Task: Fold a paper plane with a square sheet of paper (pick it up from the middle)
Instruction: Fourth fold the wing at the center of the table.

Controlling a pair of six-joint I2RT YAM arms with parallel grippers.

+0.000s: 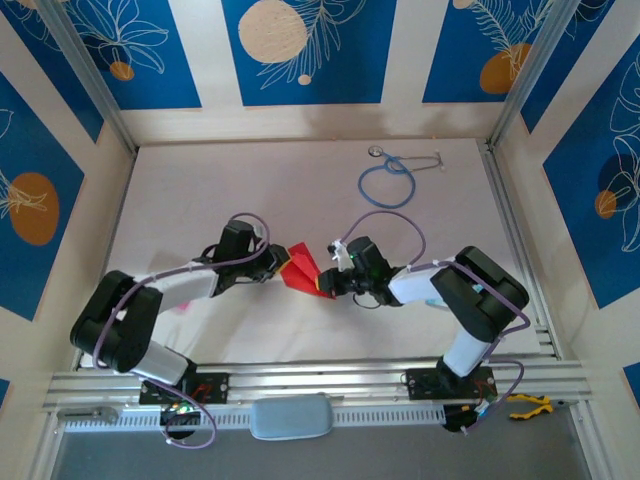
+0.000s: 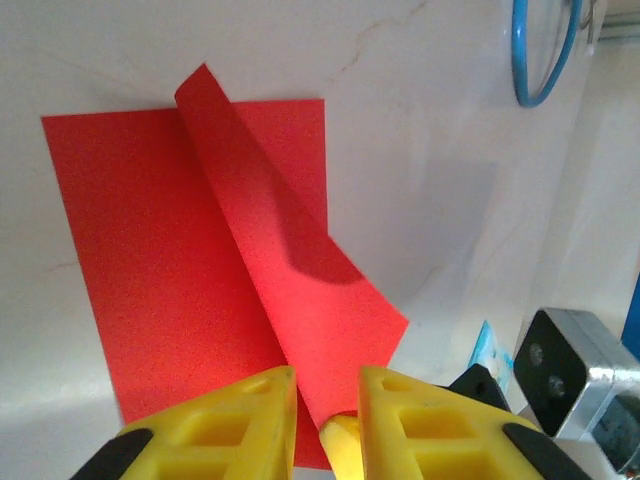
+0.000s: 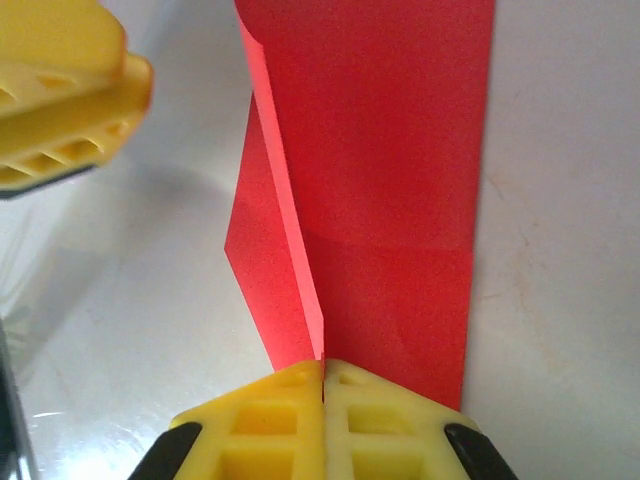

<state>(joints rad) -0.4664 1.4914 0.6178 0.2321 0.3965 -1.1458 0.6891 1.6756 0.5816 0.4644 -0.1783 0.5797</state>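
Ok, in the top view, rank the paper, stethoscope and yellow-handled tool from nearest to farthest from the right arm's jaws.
1. Paper, pinched in the right jaws, mid-table.
2. Stethoscope, beyond them, toward the far edge.
3. Yellow-handled tool, far right, by the near rail.

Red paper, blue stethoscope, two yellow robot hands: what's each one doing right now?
thin red square sheet of paper: flat on the white table, one flap lifted up.
blue looped stethoscope: lying coiled, untouched.
left hand: open a little, gripping nothing.
right hand: shut on the paper's lifted flap.
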